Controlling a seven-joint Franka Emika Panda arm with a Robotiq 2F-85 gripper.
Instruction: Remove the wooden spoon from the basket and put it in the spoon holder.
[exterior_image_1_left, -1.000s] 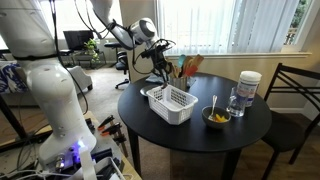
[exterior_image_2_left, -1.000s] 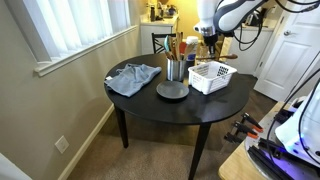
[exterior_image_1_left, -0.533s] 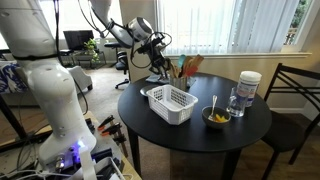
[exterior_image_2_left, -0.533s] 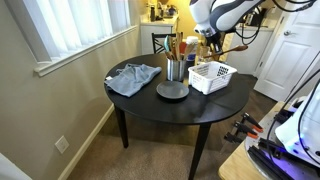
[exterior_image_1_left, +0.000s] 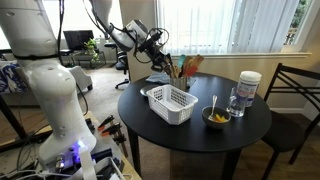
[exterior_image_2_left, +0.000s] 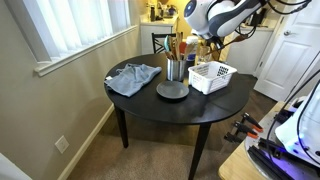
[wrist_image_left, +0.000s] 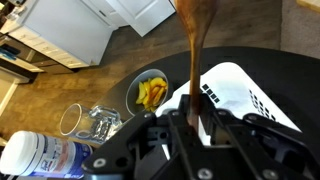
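My gripper (wrist_image_left: 195, 122) is shut on the thin handle of the brown wooden spoon (wrist_image_left: 193, 45), which points away from the wrist camera. In both exterior views the gripper (exterior_image_1_left: 157, 47) (exterior_image_2_left: 206, 37) hangs above the table, above and beside the white mesh basket (exterior_image_1_left: 172, 104) (exterior_image_2_left: 211, 76). In the wrist view the basket (wrist_image_left: 240, 88) lies below the jaws. The spoon holder (exterior_image_1_left: 180, 83) (exterior_image_2_left: 176, 69), with brown utensils fanning out of it, stands just behind the basket, close to the gripper.
On the round black table (exterior_image_1_left: 200, 135) are a grey bowl of yellow food (exterior_image_1_left: 216, 118) (wrist_image_left: 151, 92), a clear glass (exterior_image_1_left: 235, 103) (wrist_image_left: 82, 119) and a white-lidded jar (exterior_image_1_left: 248, 87). A grey cloth (exterior_image_2_left: 133, 77) and a dark round plate (exterior_image_2_left: 172, 91) lie near the holder. A chair (exterior_image_1_left: 295, 95) stands beside the table.
My gripper has risen from just above the basket with the spoon in it and shifted slightly toward the spoon holder. Nothing on the table has moved.
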